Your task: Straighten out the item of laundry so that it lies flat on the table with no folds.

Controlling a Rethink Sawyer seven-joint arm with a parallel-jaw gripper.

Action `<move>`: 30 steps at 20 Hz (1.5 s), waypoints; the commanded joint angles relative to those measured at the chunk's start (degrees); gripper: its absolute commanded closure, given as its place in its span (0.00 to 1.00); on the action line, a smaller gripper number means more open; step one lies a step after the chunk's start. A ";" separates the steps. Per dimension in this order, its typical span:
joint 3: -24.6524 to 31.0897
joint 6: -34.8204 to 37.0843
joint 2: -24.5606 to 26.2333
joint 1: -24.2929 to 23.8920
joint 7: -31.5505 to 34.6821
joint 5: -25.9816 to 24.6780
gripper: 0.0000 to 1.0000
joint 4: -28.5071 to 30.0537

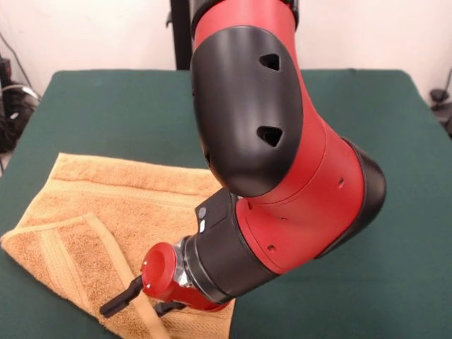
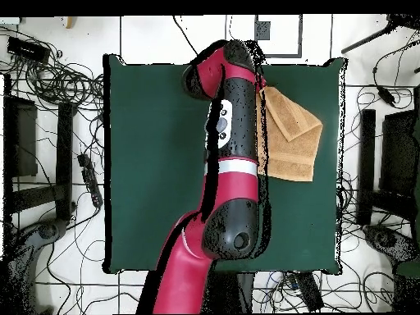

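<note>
The black pincer (image 1: 138,296) of the red and black arm is low over the golden-orange terry towel (image 1: 106,219); whether it grips, I cannot tell. The towel lies with one corner folded over, near an edge of the dark green felt table (image 1: 395,141)

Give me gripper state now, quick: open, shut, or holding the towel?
Gripper: low over the towel, black fingers spread on either side of a folded band, so it looks open; no clamp on the cloth is visible.
</note>
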 commanded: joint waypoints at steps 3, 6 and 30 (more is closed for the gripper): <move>-0.84 -2.54 -0.31 2.98 -7.24 -3.06 0.00 7.60; 0.91 -1.26 -2.15 4.58 -10.04 -3.72 0.00 10.86; 1.47 -0.34 -7.31 5.20 -23.24 -5.91 0.00 16.29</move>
